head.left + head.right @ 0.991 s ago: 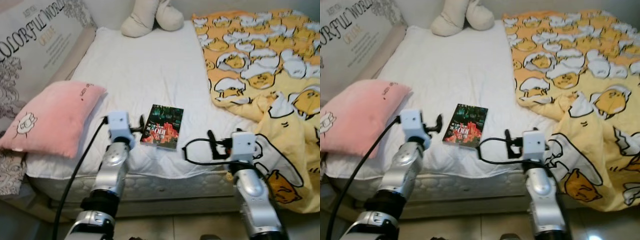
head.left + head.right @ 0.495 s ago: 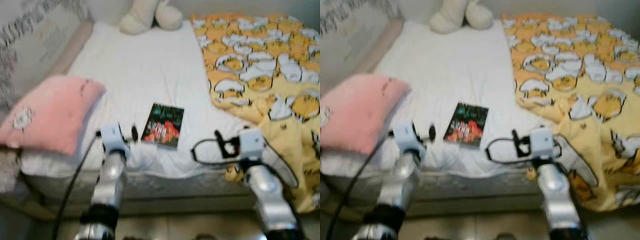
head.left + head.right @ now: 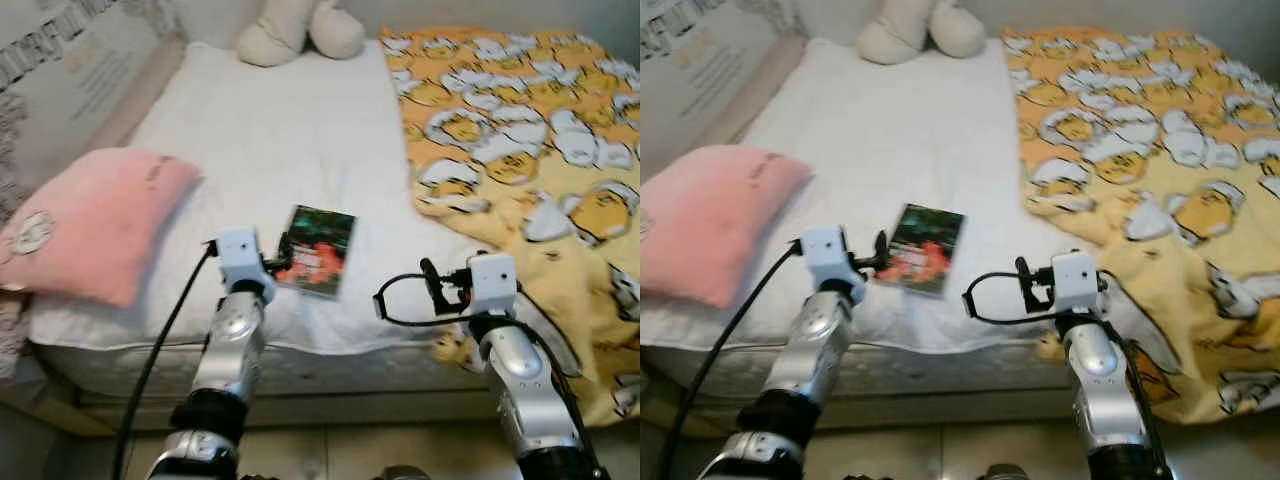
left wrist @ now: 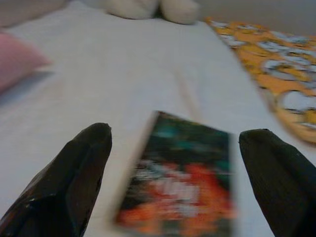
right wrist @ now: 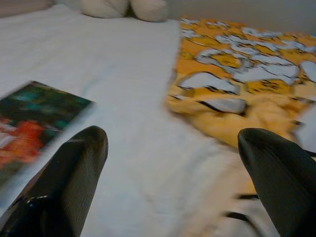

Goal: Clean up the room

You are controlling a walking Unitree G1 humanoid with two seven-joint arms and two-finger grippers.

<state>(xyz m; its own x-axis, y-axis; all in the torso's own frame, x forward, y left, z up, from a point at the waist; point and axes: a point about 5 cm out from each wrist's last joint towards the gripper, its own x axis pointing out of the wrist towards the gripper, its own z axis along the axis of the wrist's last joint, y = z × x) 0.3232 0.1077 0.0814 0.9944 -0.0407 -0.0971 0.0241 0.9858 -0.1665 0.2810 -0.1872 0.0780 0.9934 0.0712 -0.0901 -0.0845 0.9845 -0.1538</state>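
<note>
Pink pillow [image 3: 92, 232] and cream plush toy [image 3: 300, 27] on white bed [image 3: 270, 140]

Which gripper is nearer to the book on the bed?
Left. The left gripper is at the near-left edge of the book, fingers open and aimed at it. The right gripper, also open, is off to the book's right, nearer the yellow blanket.

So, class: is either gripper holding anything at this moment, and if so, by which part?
Nothing is held. The left gripper is open, its fingers either side of the book lying on the bed, not touching it. The right gripper is open too.
</note>
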